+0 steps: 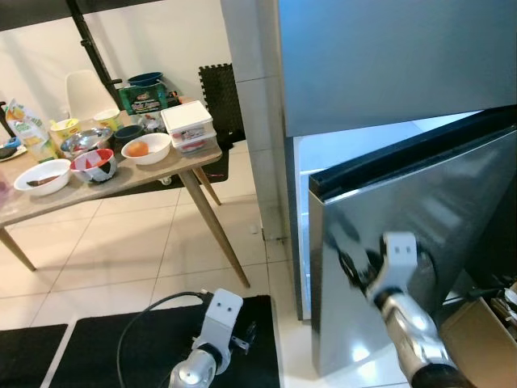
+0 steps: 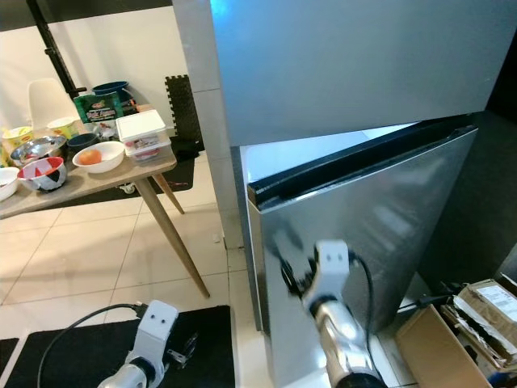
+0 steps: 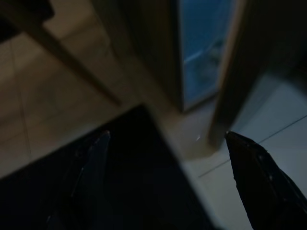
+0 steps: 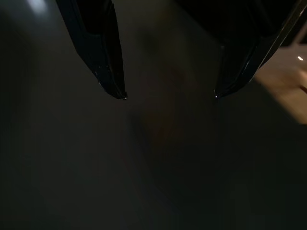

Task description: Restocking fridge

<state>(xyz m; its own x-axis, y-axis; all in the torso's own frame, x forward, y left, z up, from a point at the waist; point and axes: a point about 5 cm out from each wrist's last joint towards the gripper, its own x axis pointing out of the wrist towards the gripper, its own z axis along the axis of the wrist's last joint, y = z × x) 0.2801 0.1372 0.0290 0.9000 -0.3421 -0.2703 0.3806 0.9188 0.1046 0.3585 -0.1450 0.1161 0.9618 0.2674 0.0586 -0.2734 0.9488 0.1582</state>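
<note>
The right tool (image 4: 168, 96) is pressed up against the outer face of the fridge door (image 1: 420, 234), its two black fingers (image 4: 103, 57) spread apart with nothing between them — the wrist view shows only the dark steel panel just ahead of the tips. The door stands partly ajar, leaving a narrow lit gap (image 1: 311, 158) into the fridge on its hinge-free side. My reading is that the tool is set flat to the panel to push or swing the door, not to grip it; which way it is being driven cannot be told.

The left tool (image 3: 168, 158) hangs low over the black floor mat (image 1: 97, 347), fingers wide apart and holding nothing, pointed toward the foot of the fridge opening.

The stock to go in sits well apart on the wooden counter (image 1: 194, 166) to the robot's left: a white lidded container (image 1: 187, 125), a white bowl holding something orange (image 1: 146, 149), a steel bowl (image 1: 85, 140), a red-patterned bowl (image 1: 94, 165) and a green packet (image 1: 144, 99) — none yet picked up, so restocking proper looks still ahead. A cardboard box (image 2: 477, 323) lies on the floor by the door's far side, which could crowd the swing.
</note>
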